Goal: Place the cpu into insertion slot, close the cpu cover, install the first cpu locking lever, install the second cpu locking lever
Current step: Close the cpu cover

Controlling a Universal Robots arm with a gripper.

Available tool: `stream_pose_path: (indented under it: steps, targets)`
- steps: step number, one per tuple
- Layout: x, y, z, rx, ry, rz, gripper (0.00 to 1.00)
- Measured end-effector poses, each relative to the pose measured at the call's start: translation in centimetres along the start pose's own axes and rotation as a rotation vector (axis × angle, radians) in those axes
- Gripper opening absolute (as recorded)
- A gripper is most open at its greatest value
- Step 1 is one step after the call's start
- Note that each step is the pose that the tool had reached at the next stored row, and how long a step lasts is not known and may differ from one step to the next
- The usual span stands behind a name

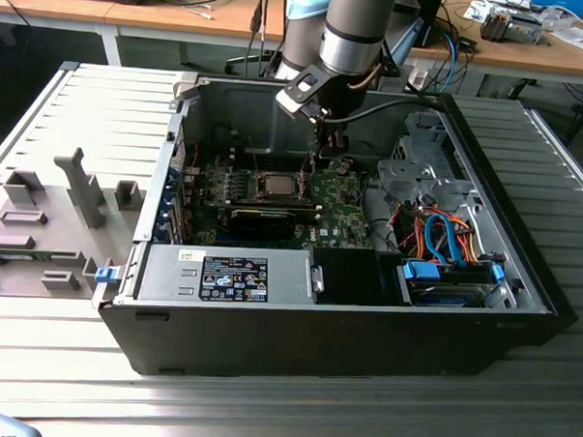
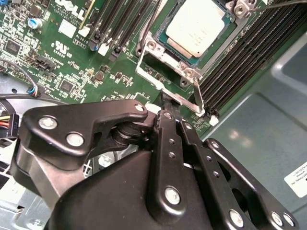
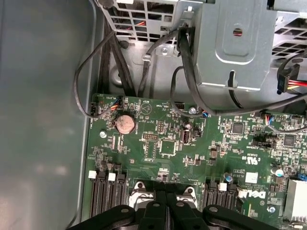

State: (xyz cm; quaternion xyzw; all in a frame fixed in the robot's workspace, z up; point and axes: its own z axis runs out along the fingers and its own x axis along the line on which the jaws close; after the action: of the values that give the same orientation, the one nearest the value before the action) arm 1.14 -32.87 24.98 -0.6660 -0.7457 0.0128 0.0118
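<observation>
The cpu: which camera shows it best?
The second wrist view: the cpu lies close, its silver top large and plain. The exterior view shows it as a small distant square. The first wrist view catches socket corners behind the gripper.

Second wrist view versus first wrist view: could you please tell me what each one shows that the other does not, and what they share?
Second wrist view: the silver chip, seated flat. First wrist view: a round coin battery, a grey metal cage and black cables. Both: the green board, the socket's metal frame, the black memory slots and the gripper.
</observation>
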Motion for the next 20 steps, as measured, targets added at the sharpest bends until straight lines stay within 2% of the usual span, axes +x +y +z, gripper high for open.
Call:
stream_pose_path:
  steps: [20]
  targets:
    - [0.11,-1.01,0.04,-0.0001,0.0,0.0,0.11]
